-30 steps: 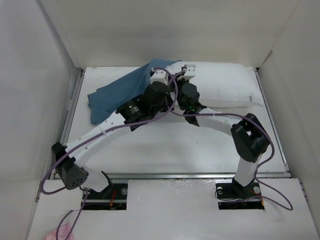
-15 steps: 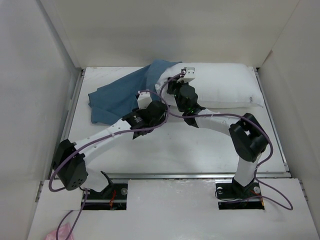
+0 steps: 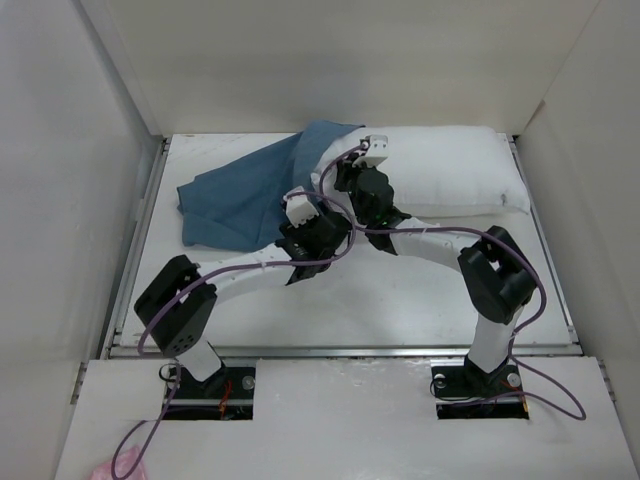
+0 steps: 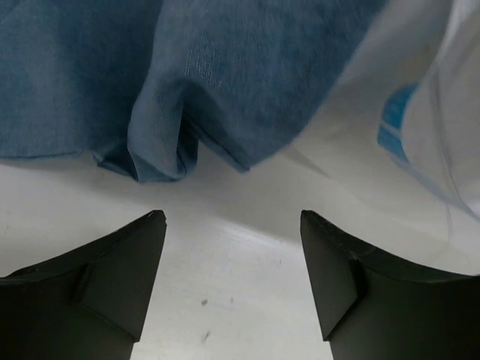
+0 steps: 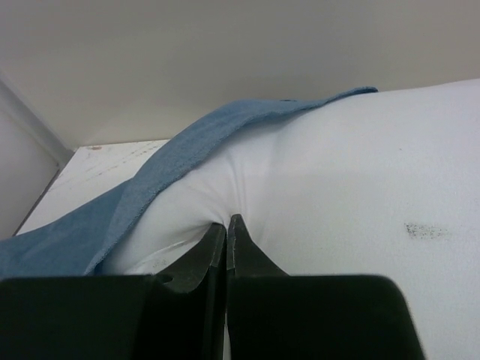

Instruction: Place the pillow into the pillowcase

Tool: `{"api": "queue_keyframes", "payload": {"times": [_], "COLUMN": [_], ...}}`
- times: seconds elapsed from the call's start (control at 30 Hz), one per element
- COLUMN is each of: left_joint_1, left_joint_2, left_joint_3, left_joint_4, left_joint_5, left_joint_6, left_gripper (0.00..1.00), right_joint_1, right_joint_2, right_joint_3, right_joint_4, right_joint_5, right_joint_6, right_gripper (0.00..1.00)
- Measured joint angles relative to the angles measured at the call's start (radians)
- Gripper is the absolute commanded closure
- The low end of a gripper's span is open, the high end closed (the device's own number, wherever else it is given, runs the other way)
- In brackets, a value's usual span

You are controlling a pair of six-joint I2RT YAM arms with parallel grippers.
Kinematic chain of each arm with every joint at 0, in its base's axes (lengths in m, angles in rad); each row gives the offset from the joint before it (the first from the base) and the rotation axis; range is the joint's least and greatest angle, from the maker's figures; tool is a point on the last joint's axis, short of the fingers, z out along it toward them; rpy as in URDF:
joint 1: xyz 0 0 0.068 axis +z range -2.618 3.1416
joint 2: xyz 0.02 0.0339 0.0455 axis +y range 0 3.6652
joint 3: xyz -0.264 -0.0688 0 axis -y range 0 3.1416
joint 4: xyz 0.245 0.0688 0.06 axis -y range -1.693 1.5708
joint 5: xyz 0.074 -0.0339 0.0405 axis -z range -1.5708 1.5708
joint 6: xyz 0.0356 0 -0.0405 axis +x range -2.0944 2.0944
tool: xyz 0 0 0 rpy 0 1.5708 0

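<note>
Blue pillowcase [image 4: 225, 82]: hem just ahead of the left gripper [image 4: 231, 216], not touching; its jaws spread, empty.
White pillow [image 5: 337, 172]: a fold clenched tight in the right gripper [image 5: 226, 223].

The pillowcase [image 4: 225, 75] is seen as thin blue woven cloth, matt, its weave fine and its surface creased. The pillow [image 5: 337, 172] is covered in smooth white cloth, matt, marked by one grey smudge. The left fingers [image 4: 105, 285] are moulded in matt black plastic. The table [image 4: 225, 300] is finished smooth, white and faintly glossy.
</note>
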Motion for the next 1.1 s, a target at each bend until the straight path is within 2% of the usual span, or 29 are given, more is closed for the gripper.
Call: {"api": "queue_keyframes", "payload": {"times": [0.23,0.4,0.43,0.47,0.53,0.57,0.73,0.83,1.0,1.1], "left_joint_1": [0.051,0.101,0.113,0.124,0.137,0.138,0.139,0.133,0.085,0.052], "left_joint_2": [0.1,0.142,0.148,0.154,0.163,0.165,0.164,0.111,-0.148,-0.314], "left_joint_3": [0.049,0.073,0.073,0.073,0.073,0.073,0.058,-0.015,-0.167,-0.207], "left_joint_4": [0.044,0.103,0.126,0.153,0.212,0.237,0.331,0.365,0.345,0.33], "left_joint_5": [-0.073,-0.083,-0.078,-0.073,-0.055,-0.045,-0.001,0.028,0.064,0.106], "left_joint_6": [-0.043,-0.042,-0.032,-0.016,0.026,0.05,0.153,0.206,0.283,0.325], "left_gripper": [0.44,0.46,0.5,0.55,0.77,1.0,1.0,1.0,1.0,1.0], "right_joint_1": [-0.008,-0.011,-0.011,-0.011,-0.011,-0.011,-0.011,-0.01,0.001,0.003], "right_joint_2": [0.0,0.0,0.0,0.0,0.0,0.0,0.0,0.0,0.002,0.035], "right_joint_3": [0.0,0.0,0.0,0.0,0.0,0.0,0.0,0.0,0.002,0.069], "right_joint_4": [-0.027,-0.041,-0.045,-0.047,-0.05,-0.05,-0.063,-0.077,-0.099,-0.137], "right_joint_5": [-0.005,-0.006,-0.006,-0.006,-0.006,-0.006,-0.006,-0.007,0.024,0.082], "right_joint_6": [0.0,0.0,0.0,0.0,0.001,0.003,0.002,-0.012,-0.026,-0.03], "right_gripper": [1.0,1.0,1.0,1.0,1.0,1.0,1.0,1.0,1.0,1.0]}}
